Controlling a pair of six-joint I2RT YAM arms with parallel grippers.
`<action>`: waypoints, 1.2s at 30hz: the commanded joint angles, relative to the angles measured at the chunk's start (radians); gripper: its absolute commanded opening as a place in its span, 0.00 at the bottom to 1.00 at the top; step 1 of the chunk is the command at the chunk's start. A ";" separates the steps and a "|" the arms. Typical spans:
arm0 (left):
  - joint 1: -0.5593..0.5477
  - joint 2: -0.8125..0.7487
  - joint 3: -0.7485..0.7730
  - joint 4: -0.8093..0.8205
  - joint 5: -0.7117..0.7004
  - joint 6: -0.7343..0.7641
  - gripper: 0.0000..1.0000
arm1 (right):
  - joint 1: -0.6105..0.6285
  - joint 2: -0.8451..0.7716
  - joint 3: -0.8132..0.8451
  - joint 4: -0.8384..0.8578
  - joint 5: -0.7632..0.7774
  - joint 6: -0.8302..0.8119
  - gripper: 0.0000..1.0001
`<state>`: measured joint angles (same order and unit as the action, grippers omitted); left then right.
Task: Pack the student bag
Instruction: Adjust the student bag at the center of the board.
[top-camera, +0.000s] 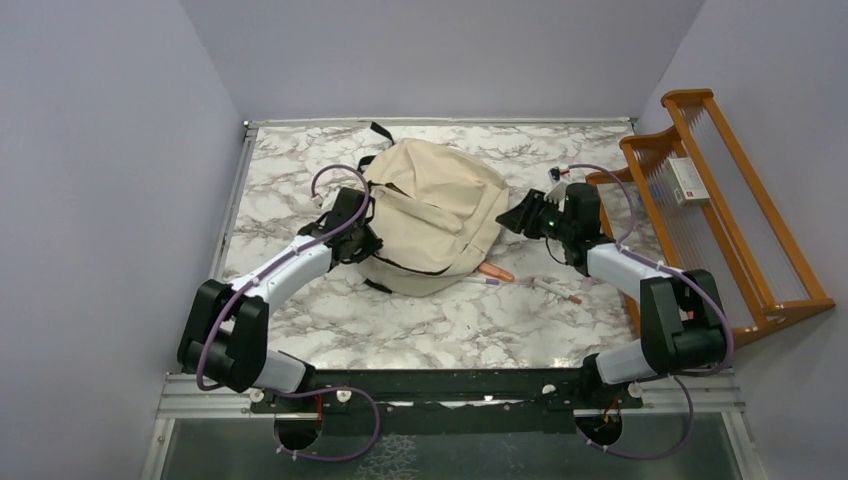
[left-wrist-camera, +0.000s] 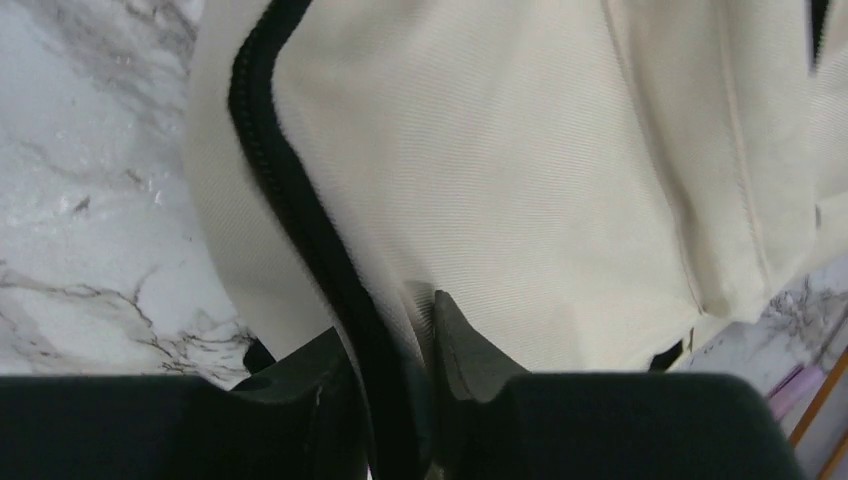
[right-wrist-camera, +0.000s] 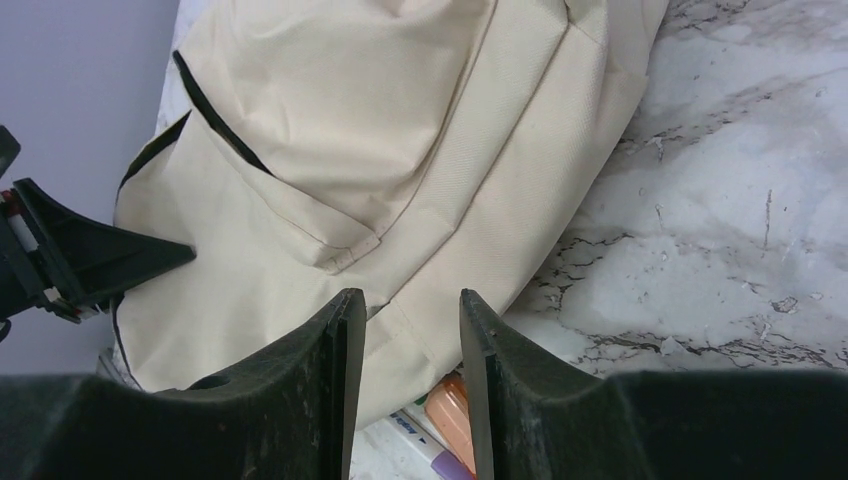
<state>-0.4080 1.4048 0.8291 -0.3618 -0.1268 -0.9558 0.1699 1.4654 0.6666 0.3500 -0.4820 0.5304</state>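
The jaws of the left gripper (left-wrist-camera: 400, 350) are clamped on the black zipper trim (left-wrist-camera: 265, 160) of the large cream fabric backpack (top-camera: 435, 215), and the dark band runs up from between them. The jaws of the right gripper (right-wrist-camera: 410, 305) stand apart with nothing between them, poised just above the backpack's right-hand edge.

We see the backpack lying flat in the middle of the white marbled tabletop (top-camera: 450, 330), between the two arms. Its long axis runs roughly from the far side toward the near edge. From the right jaws it lies to the left and below; from the left jaws it spreads to the right.

We cannot see any opening into the main compartment, so we judge it not yet ready to take anything.

A short orange marker (top-camera: 495, 271) and a slim purple-tipped pen (top-camera: 482, 282) lie just beside the backpack's near right corner, closer to the right arm. We judge that arm better placed to fetch them while the left holds the trim.
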 joint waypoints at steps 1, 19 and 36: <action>-0.002 -0.009 0.142 0.036 0.046 0.028 0.16 | -0.005 -0.051 0.004 -0.021 0.039 -0.020 0.44; 0.269 0.346 0.863 -0.064 0.464 0.364 0.00 | -0.004 -0.148 -0.004 -0.101 0.106 -0.026 0.45; 0.373 0.601 0.841 -0.285 0.263 0.801 0.00 | 0.015 -0.084 0.128 -0.221 0.008 -0.180 0.46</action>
<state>-0.0383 1.9659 1.7466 -0.6376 0.2527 -0.2646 0.1703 1.3491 0.7059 0.1860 -0.4446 0.4244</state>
